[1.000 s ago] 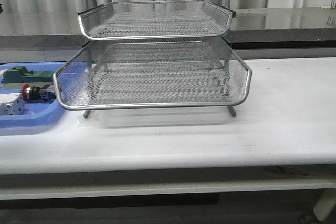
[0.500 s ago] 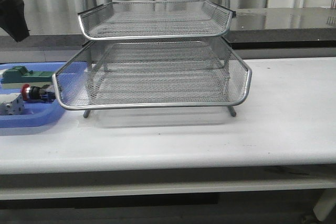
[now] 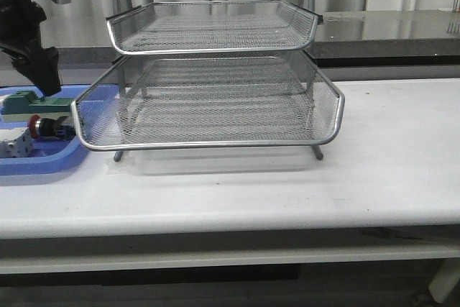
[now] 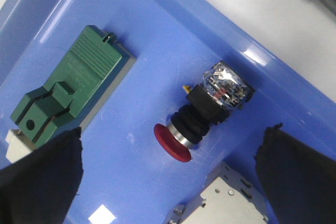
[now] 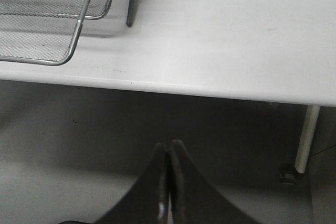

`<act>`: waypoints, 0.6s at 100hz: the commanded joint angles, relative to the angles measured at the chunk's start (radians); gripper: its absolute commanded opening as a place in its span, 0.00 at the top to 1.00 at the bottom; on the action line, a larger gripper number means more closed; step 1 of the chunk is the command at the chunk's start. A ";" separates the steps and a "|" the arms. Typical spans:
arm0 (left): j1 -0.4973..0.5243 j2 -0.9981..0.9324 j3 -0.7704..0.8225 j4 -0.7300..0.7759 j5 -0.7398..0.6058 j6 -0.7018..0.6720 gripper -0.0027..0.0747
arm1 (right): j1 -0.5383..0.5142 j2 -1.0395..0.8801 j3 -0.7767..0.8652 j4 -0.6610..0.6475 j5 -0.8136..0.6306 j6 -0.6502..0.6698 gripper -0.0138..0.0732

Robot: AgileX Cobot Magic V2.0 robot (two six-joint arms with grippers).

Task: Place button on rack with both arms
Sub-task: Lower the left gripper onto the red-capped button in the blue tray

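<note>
The button (image 3: 44, 127) lies on its side in the blue tray at the far left, red cap pointing left. In the left wrist view the button (image 4: 205, 111) shows its red cap, black middle and clear-blue rear. My left gripper (image 3: 44, 83) hangs just above the tray, over the button. It is open and empty (image 4: 168, 177), with its black fingers (image 4: 39, 177) wide apart on either side of the red cap. The silver wire-mesh rack (image 3: 215, 144) stands mid-table, to the right of the tray. My right gripper (image 5: 169, 148) is shut and empty, out beyond the table's front edge.
The flat blue tray (image 3: 43, 167) also holds a green block (image 4: 68, 93) and a white-grey block (image 4: 236, 198) beside the button. The rack's front corner and a leg (image 5: 128, 3) show in the right wrist view. The white table edge (image 5: 210, 90) lies ahead of the right gripper.
My left arm has come into view from the top left and dropped down over the blue tray. The button, blocks and rack have not moved.
</note>
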 commanded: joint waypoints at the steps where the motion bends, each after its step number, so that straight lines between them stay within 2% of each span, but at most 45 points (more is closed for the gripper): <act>1: 0.002 -0.035 -0.053 -0.003 -0.023 0.005 0.14 | -0.006 0.002 -0.024 0.001 -0.057 -0.003 0.92; 60: -0.009 0.069 -0.059 -0.008 -0.036 0.045 0.14 | -0.006 0.002 -0.024 0.001 -0.056 -0.003 0.92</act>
